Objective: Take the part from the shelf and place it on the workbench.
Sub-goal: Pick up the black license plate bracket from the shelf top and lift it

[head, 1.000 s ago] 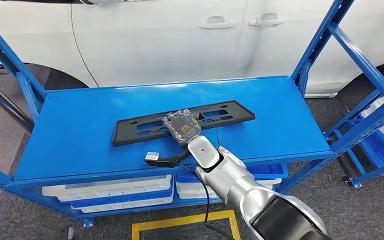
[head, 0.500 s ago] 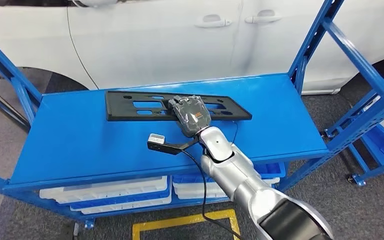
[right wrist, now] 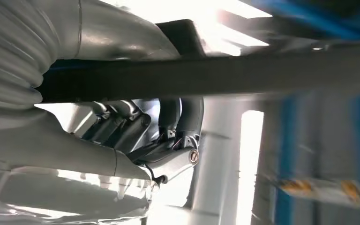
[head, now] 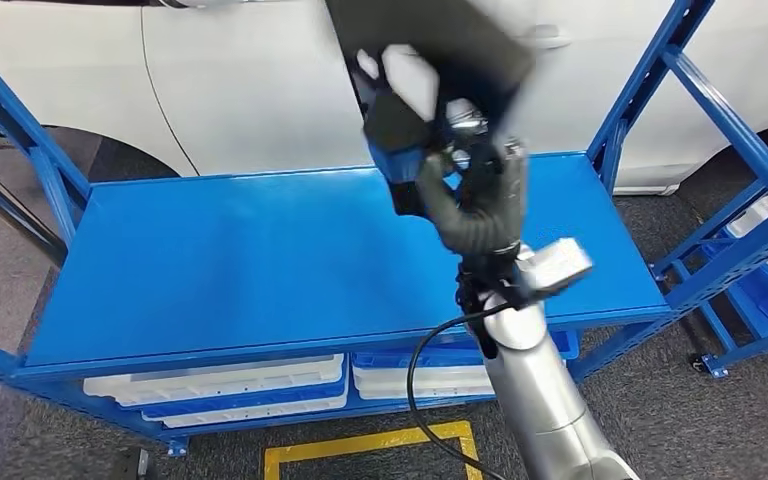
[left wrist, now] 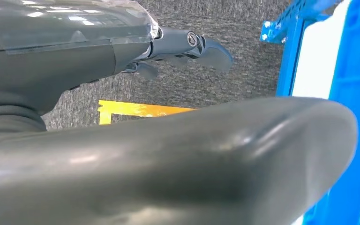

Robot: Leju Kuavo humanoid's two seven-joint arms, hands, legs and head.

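Right hand (head: 480, 190) grips the black part (head: 440, 50), lifted clear of the blue shelf (head: 240, 250) and raised high near the head camera, where the part blurs and is cut by the frame's upper edge. In the right wrist view the hand (right wrist: 136, 126) has its fingers curled around the part (right wrist: 206, 75), a dark bar crossing in front of them. The left hand (left wrist: 122, 47) hangs low over grey floor beside a yellow floor line (left wrist: 136, 110); its thumb looms close and its fingertips (left wrist: 211, 47) reach out beyond it, but whether they are apart or curled cannot be told, and nothing is seen in them.

By the look of things the pickup is done and the carry is in hand. The next move likely calls for turning away from the shelf and bringing the long part level, keeping it clear of the blue shelf upright (head: 640, 90) and the white car (head: 240, 80) behind.

No workbench can be made out, so the drop point is unknown. Most of the part's length is hidden, and motion blur smears its outline. White bins (head: 220, 385) sit on the lower level.
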